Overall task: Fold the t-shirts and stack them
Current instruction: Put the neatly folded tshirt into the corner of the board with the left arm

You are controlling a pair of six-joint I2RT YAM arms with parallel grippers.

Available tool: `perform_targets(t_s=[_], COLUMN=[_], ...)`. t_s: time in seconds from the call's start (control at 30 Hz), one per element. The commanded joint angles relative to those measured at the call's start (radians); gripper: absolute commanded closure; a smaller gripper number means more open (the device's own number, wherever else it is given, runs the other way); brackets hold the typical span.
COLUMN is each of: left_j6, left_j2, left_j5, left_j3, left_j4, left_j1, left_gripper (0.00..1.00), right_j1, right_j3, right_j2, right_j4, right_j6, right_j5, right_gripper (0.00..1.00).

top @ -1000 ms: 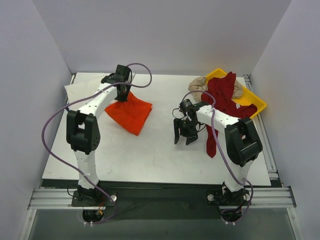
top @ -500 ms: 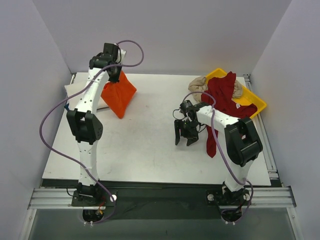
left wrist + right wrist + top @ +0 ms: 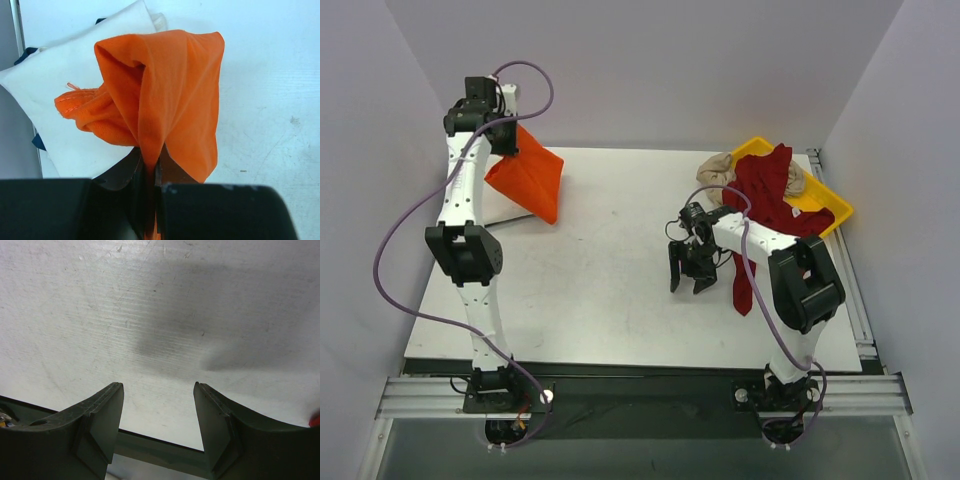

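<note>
While the left arm [image 3: 460, 200] stretches high over the far-left corner of the counter [image 3: 620, 290], the left fingers [image 3: 122, 175] are clenched on a pinched fold of the orange shirt [image 3: 528, 178]. The cloth hangs from them in a loose, pointed bundle, lifted off the counter. From the left wrist, it [image 3: 165, 100] drapes in soft folds with a stitched hem curling out on one side. Under it lies the white shirt [image 3: 75, 75], folded flat at the counter's far-left corner. Whether the orange cloth touches it I cannot tell.

The right fingers [image 3: 675, 272] point down near the counter's middle, spread apart and grasping nothing. The right wrist view shows only bare counter between them [image 3: 100, 425].

At the far right, the red shirt [image 3: 765, 190] is heaped in the yellow tray [image 3: 835, 205], and one strip of it trails over the rim onto the counter beside the right arm [image 3: 800, 285]. The beige shirt [image 3: 720, 168] is bunched at the tray's left end, touching the red one.
</note>
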Motion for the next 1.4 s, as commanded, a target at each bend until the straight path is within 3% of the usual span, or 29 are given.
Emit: perform_targets(t_s=[0.0, 0.13, 0.33, 0.67, 0.7, 0.83, 0.9, 0.93, 0.97, 1.03, 1.2, 1.37], left_j6=[-0.032, -0.041, -0.052, -0.073, -0.099, -0.147, -0.170, -0.177, -0.177, -0.177, -0.174, -0.180], left_j2=[-0.071, -0.044, -0.008, 0.062, 0.067, 0.104, 0.104, 0.093, 0.085, 0.047, -0.046, -0.275], left_j5=[0.125, 0.229, 0.269, 0.248, 0.242, 0.199, 0.174, 0.169, 0.163, 0.151, 0.113, 0.071], left_j3=[0.030, 0.020, 0.009, -0.022, -0.023, -0.011, -0.013, -0.023, -0.023, -0.062, -0.167, -0.465], left_j4=[0.101, 0.126, 0.152, 0.173, 0.176, 0.184, 0.179, 0.179, 0.178, 0.188, 0.191, 0.294], left_j1=[0.047, 0.098, 0.139, 0.222, 0.231, 0.312, 0.336, 0.349, 0.353, 0.350, 0.308, 0.241], left_gripper=[1.00, 1.00, 1.00, 1.00, 0.95, 0.53, 0.43, 0.25, 0.16, 0.04, 0.03, 0.03], right_j1=[0.015, 0.026, 0.031, 0.051, 0.051, 0.061, 0.065, 0.068, 0.068, 0.069, 0.071, 0.071], right_j3=[-0.015, -0.021, -0.037, -0.075, -0.080, -0.095, -0.098, -0.101, -0.101, -0.100, -0.084, -0.080], right_j2=[-0.052, -0.057, -0.074, -0.129, -0.143, -0.181, -0.207, -0.224, -0.224, -0.244, -0.307, -0.374], right_j4=[-0.035, -0.035, -0.034, -0.034, -0.034, -0.034, -0.034, -0.034, -0.034, -0.034, -0.035, -0.034], right_j6=[0.016, 0.020, 0.029, 0.057, 0.060, 0.078, 0.091, 0.095, 0.095, 0.102, 0.106, 0.106], right_j5=[0.001, 0.002, 0.005, 0.018, 0.016, 0.018, 0.024, 0.025, 0.028, 0.033, 0.064, 0.140], right_gripper=[0.41, 0.41, 0.41, 0.41, 0.41, 0.41, 0.41, 0.41, 0.41, 0.41, 0.41, 0.41])
